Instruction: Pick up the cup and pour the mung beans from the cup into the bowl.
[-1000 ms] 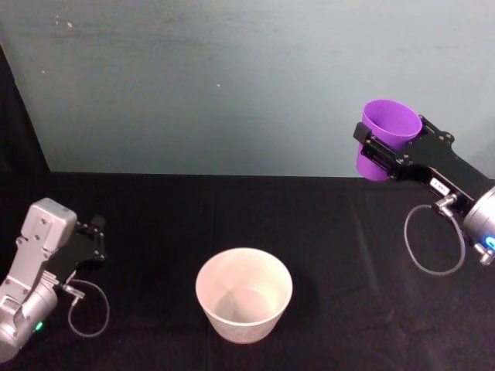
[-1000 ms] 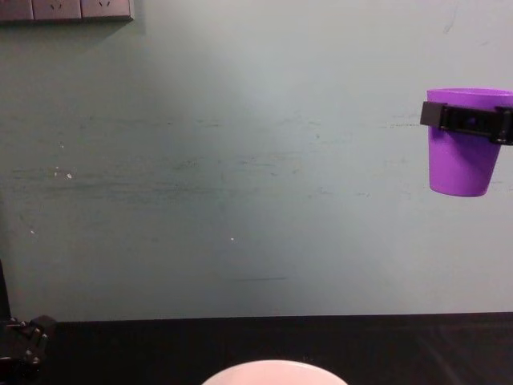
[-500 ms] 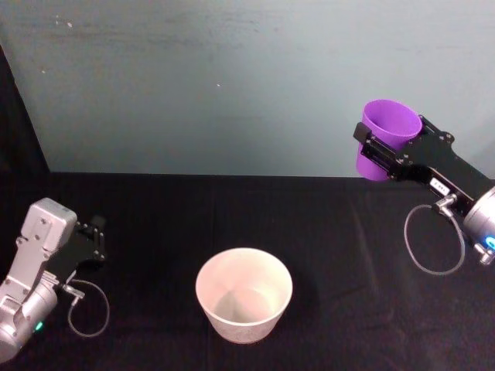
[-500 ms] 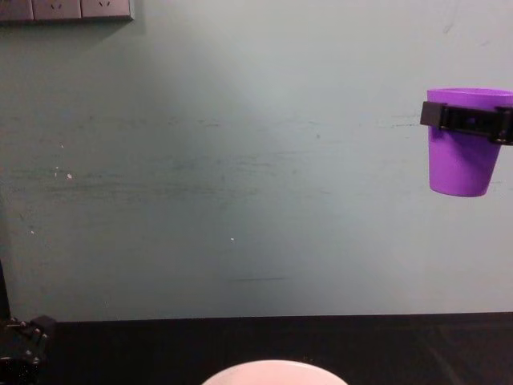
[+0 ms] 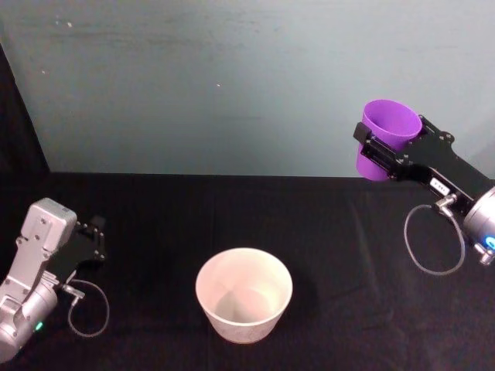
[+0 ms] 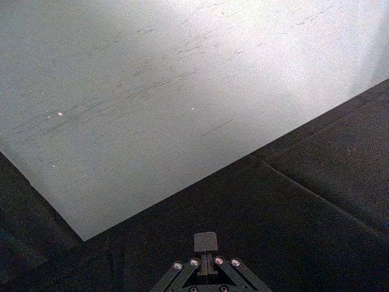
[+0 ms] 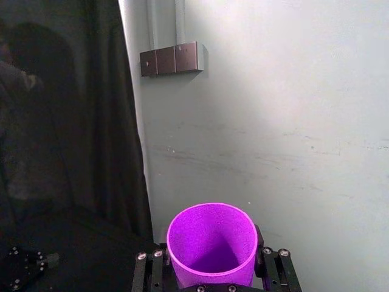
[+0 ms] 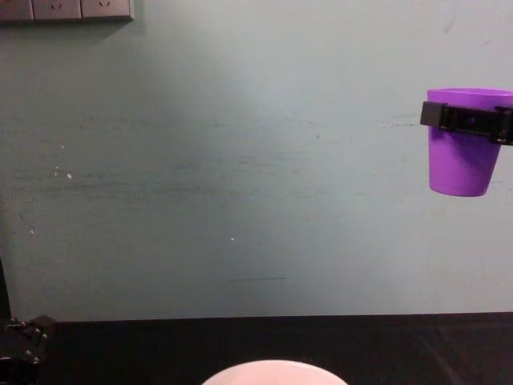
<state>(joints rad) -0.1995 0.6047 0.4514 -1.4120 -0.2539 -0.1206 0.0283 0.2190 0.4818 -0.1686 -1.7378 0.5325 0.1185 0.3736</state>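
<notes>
Purple plastic, the cup (image 5: 393, 127) hung high above the black-clothed worktop (image 5: 348, 255), grasped around its upper wall by the fingers of the right gripper (image 5: 387, 147), which were closed firmly on either side of it. In the chest view the cup (image 8: 461, 160) stood upright against the teal wall, off at the right edge, with its base clear of any support. The pale bowl (image 5: 241, 328) sat on the worktop near the front centre, well apart from the cup and down to its left, and its inside looked bare, with no beans to be seen. From the right wrist view the cup's (image 7: 211, 243) smooth inner wall showed, but the near rim hid its bottom, so what it held could not be told. The left gripper (image 5: 93, 236) rested parked low at the left side of the worktop, away from the bowl; it was closed. By this showing the pick-up was done, while the carry across to a spot over the bowl and the tipping of the cup were both yet to come, so the task seemed roughly a third complete.
</notes>
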